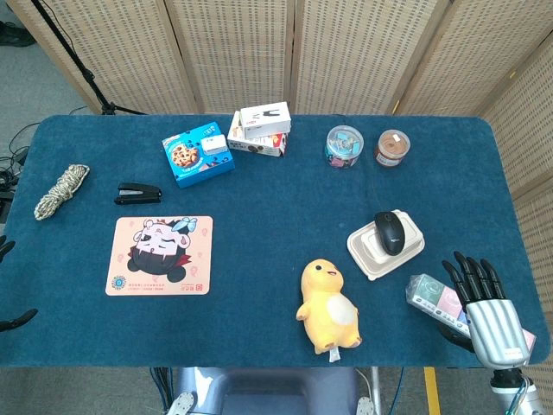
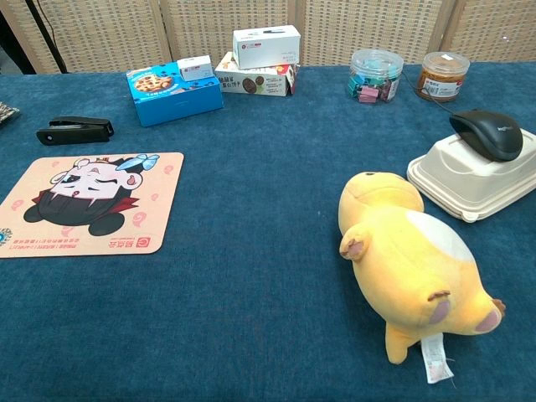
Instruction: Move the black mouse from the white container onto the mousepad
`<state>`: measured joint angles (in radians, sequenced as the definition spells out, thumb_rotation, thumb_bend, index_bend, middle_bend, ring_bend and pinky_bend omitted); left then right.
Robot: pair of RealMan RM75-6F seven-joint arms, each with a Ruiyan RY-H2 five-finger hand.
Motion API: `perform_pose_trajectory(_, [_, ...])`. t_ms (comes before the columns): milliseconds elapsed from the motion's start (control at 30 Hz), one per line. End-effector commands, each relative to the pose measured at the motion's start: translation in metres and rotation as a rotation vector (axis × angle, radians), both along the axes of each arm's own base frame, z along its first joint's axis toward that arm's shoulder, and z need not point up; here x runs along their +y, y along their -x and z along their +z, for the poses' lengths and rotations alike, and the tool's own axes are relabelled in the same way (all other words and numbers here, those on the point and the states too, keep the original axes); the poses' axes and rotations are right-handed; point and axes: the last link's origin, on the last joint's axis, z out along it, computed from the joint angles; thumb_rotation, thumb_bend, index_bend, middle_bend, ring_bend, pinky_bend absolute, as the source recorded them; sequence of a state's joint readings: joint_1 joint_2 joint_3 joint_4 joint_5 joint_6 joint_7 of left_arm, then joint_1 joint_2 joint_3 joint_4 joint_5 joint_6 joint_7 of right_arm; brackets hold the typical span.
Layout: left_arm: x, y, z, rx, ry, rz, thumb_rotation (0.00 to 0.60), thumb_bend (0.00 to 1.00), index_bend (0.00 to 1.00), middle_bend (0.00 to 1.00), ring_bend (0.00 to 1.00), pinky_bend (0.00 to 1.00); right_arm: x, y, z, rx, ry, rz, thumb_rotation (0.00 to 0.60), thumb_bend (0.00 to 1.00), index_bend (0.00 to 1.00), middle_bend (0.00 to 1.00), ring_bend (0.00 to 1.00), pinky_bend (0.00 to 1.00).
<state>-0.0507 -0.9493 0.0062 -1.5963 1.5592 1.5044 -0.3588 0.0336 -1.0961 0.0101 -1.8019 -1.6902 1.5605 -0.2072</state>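
The black mouse (image 1: 390, 231) (image 2: 488, 134) lies on top of the closed white container (image 1: 406, 249) (image 2: 469, 184) at the right of the blue table. The cartoon mousepad (image 1: 161, 255) (image 2: 84, 203) lies flat at the left, with nothing on it. My right hand (image 1: 479, 298) is near the front right corner, in front and to the right of the container, fingers spread and holding nothing. Only two dark fingertips of my left hand (image 1: 9, 285) show at the left edge of the head view, wide apart. The chest view shows neither hand.
A yellow plush (image 1: 327, 304) (image 2: 410, 260) lies between container and mousepad. A long packet (image 1: 429, 294) sits beneath my right hand. Stapler (image 1: 137, 193), rope (image 1: 62, 190), blue cookie box (image 1: 198, 153), stacked boxes (image 1: 261, 130) and two jars (image 1: 346, 145) (image 1: 392, 148) line the back.
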Motion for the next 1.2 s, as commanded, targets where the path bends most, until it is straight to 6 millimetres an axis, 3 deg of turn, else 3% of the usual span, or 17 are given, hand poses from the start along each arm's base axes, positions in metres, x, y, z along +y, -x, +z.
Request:
perform_pose_trajectory(33, [0.000,0.000,0.000,0.000,0.000,0.000,0.600,0.00,0.00,0.00,0.00,0.00,0.000,0.000,0.000,0.001,0.000,0.000,0.600,0.00,0.00,0.00,0.00,0.00])
perform_pose_trajectory(333, [0.001,-0.002,0.002,0.006,0.009,-0.015,0.600,0.00,0.00,0.00,0.00,0.00,-0.002,0.004,-0.002,-0.004,0.001,-0.019,0.600,0.00,0.00,0.00,0.00,0.00])
perform_pose_trajectory(567, [0.007,-0.013,0.002,-0.021,0.011,-0.027,0.600,0.00,0.00,0.00,0.00,0.00,-0.028,0.005,-0.009,0.005,-0.029,-0.044,0.600,0.00,0.00,0.00,0.00,0.00])
perform_pose_trajectory(733, [0.013,-0.024,-0.002,-0.031,0.021,-0.049,0.600,0.00,0.00,0.00,0.00,0.00,-0.056,-0.021,-0.020,-0.115,-0.138,-0.032,0.600,0.00,0.00,0.00,0.00,0.00])
perform_pose_trajectory(1033, [0.022,-0.024,-0.004,-0.020,0.051,-0.041,0.600,0.00,0.00,0.00,0.00,0.00,-0.104,-0.091,-0.044,-0.211,-0.183,0.072,0.600,0.00,0.00,0.00,0.00,0.00])
perform_pose_trajectory(1200, [0.022,-0.021,0.001,-0.035,0.045,-0.038,0.600,0.00,0.00,0.00,0.00,0.00,-0.127,-0.109,-0.064,-0.210,-0.178,0.050,0.600,0.00,0.00,0.00,0.00,0.00])
